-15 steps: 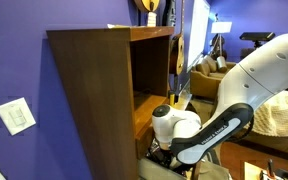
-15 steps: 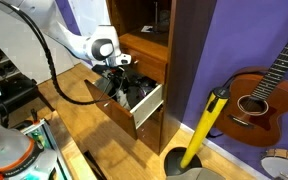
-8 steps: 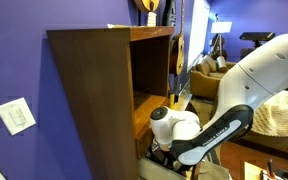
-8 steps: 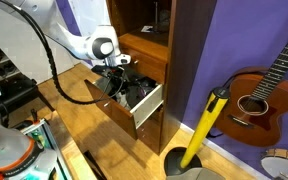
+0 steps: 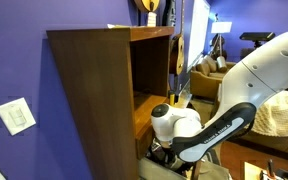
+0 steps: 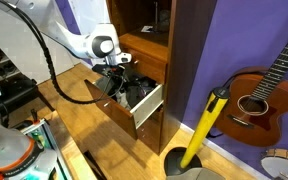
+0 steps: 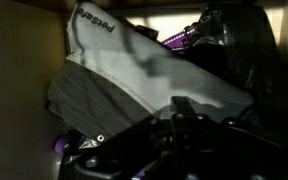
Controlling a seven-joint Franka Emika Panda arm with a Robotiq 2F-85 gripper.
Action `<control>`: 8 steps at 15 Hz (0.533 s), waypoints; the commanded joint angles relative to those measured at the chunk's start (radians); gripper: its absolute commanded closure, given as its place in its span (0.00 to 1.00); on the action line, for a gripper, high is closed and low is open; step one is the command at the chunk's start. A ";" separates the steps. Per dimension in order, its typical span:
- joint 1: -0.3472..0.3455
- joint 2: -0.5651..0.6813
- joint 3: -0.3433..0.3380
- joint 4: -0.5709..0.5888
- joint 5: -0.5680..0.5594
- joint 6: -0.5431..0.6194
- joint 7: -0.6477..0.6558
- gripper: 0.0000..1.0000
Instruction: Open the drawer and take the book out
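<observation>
The honey-tan drawer (image 6: 147, 110) stands pulled out of the dark brown cabinet (image 6: 149, 45). My gripper (image 6: 117, 82) reaches down into it among dark clutter. In the wrist view the book (image 7: 134, 70) lies tilted, grey with a pale edge and printed lettering at its top. My gripper (image 7: 179, 106) sits at the book's near pale edge, its dark fingers drawn together on it. In an exterior view the arm's white wrist (image 5: 174, 122) hangs low beside the cabinet (image 5: 94, 90), and the fingertips are hidden.
Dark round clutter (image 7: 234, 45) and purple bits (image 7: 179, 38) fill the drawer behind the book. A guitar (image 6: 259, 95) leans on the purple wall and a yellow-handled tool (image 6: 206, 125) stands by the cabinet. A bench with boxes (image 6: 24, 140) is at the lower left.
The arm has stayed where it was over the open drawer. No visible shift of the drawer or its contents.
</observation>
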 commanded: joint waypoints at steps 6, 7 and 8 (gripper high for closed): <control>0.022 -0.077 0.016 -0.013 -0.118 -0.007 0.087 0.44; 0.025 -0.073 0.023 -0.008 -0.120 -0.011 0.087 0.38; 0.028 -0.071 0.029 -0.004 -0.121 -0.016 0.087 0.29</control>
